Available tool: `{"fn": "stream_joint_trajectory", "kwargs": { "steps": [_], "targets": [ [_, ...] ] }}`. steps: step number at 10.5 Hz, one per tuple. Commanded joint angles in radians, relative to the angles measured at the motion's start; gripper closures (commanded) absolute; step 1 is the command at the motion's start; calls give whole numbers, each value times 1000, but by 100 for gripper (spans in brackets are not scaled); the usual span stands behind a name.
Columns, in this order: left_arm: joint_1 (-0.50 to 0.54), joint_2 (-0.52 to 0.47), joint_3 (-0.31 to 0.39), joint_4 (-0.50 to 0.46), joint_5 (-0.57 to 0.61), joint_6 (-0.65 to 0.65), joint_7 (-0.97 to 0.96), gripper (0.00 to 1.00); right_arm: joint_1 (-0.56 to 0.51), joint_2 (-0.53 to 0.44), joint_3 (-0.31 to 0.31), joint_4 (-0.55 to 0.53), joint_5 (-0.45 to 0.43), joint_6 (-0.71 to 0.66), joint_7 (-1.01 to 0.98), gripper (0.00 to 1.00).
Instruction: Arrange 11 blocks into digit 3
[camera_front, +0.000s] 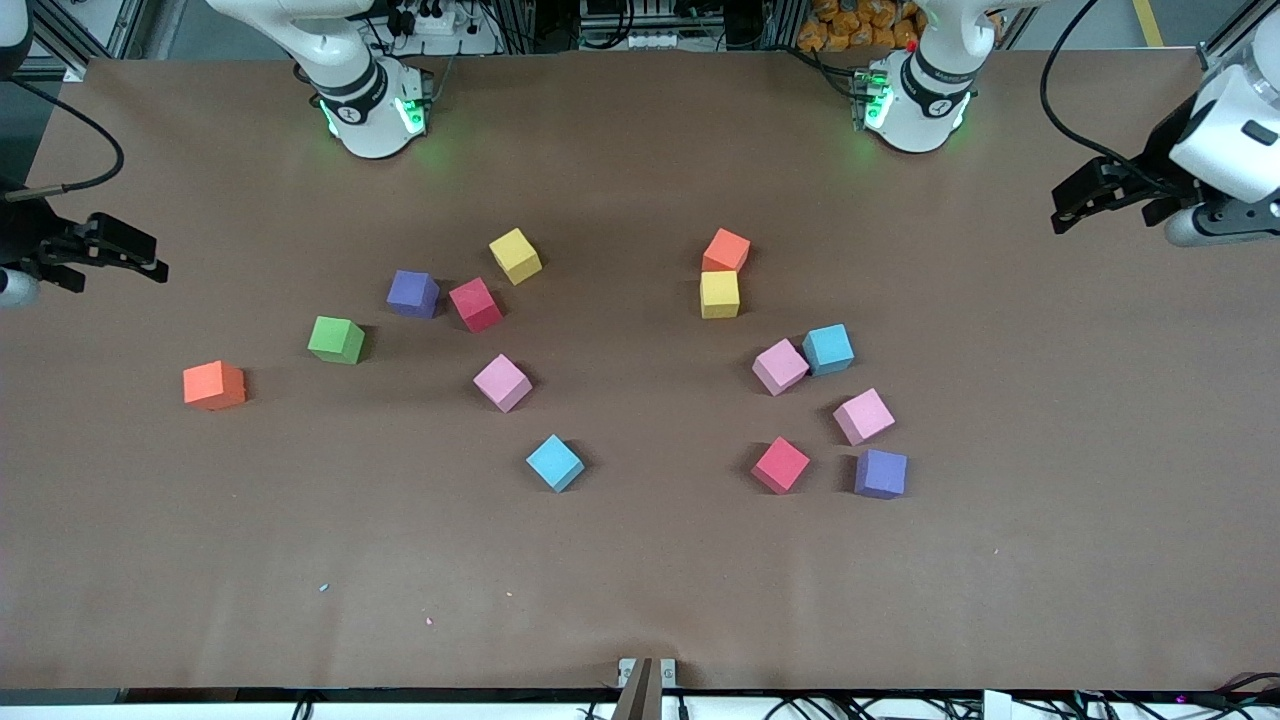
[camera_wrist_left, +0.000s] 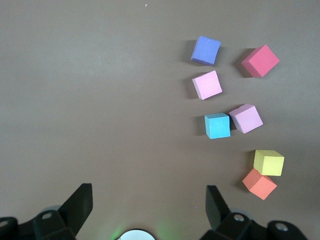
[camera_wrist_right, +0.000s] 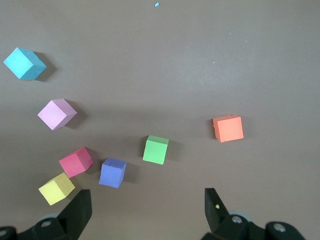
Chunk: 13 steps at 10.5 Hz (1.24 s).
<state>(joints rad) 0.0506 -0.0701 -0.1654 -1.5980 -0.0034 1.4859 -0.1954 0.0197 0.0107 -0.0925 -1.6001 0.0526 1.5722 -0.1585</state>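
Both sets of fingers are spread wide and empty: the left gripper (camera_front: 1068, 205) at the frame's upper right edge, the right gripper (camera_front: 140, 258) at mid-left. The blocks lie scattered mid-table. The pink block (camera_front: 780, 366) touches the light blue block (camera_front: 828, 350), so grasping either may nudge the other.

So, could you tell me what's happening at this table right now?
Nothing is being handled yet. The left pincer and right pincer both hang open and empty at their ends of the table. The blocks lie scattered in two loose groups, with no digit 3 started; an orange block and a yellow block touch, as do a pink block and a light blue block.
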Motion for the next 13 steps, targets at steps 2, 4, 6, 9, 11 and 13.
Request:
{"fn": "stream_joint_trajectory", "kwargs": {
  "steps": [2,4,6,9,11,13],
  "targets": [
    [-6,4,20,21,-10,-22,37,0,-6,2,-3,57,-2,-61,10,0],
    [-9,9,20,9,-10,-22,107,0,-6,6,-3,54,-2,-61,4,0],
    [-17,12,4,-58,-20,38,117,0,-3,34,-3,51,0,-60,1,0],
    [-12,-3,-188,-257,-21,236,68,0,0,138,0,-6,12,-49,-3,0],
    [-15,-2,-280,-359,-21,307,27,0,20,202,2,-64,30,17,-3,0],
    [-15,-4,-394,-460,-21,384,-22,0,64,225,0,-121,30,90,-3,0]
  ]
}}
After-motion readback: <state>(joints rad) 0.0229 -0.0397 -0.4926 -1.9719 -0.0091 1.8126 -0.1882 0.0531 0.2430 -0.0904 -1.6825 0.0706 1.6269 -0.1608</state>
